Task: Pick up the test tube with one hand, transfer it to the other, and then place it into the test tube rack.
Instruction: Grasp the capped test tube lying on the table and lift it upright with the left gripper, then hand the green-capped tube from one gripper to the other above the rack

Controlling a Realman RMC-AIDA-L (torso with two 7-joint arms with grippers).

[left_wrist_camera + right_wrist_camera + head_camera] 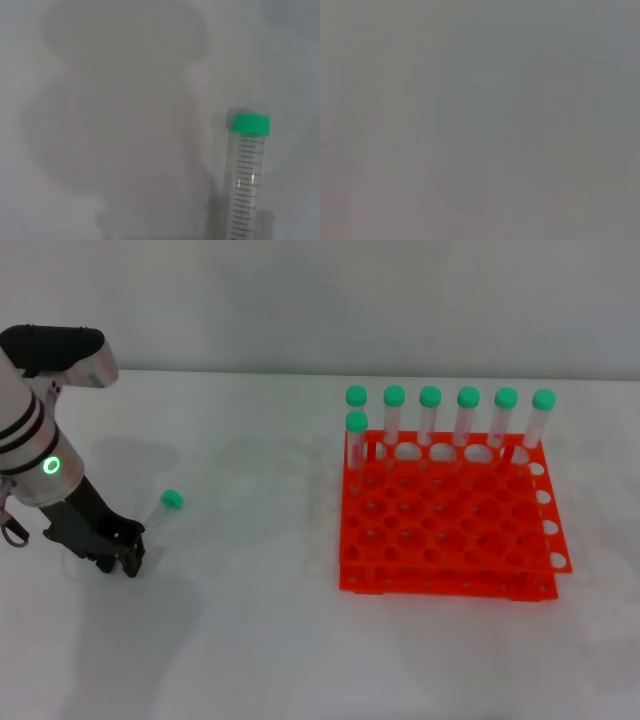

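Note:
The test tube (160, 516), clear with a green cap, lies on the white table at the left, cap pointing away from me. My left gripper (128, 552), on the silver-white arm with the green ring, sits low over the table at the tube's bottom end. In the left wrist view the test tube (247, 180) lies flat on the table, its lower end cut off by the picture's edge. The orange test tube rack (450, 540) stands at the right. My right gripper is out of view; its wrist view shows only a blank grey surface.
Several green-capped tubes (467, 420) stand upright in the rack's back row, and one more (356, 440) stands just in front of them at the left end. Bare white table (250, 540) lies between the tube and the rack.

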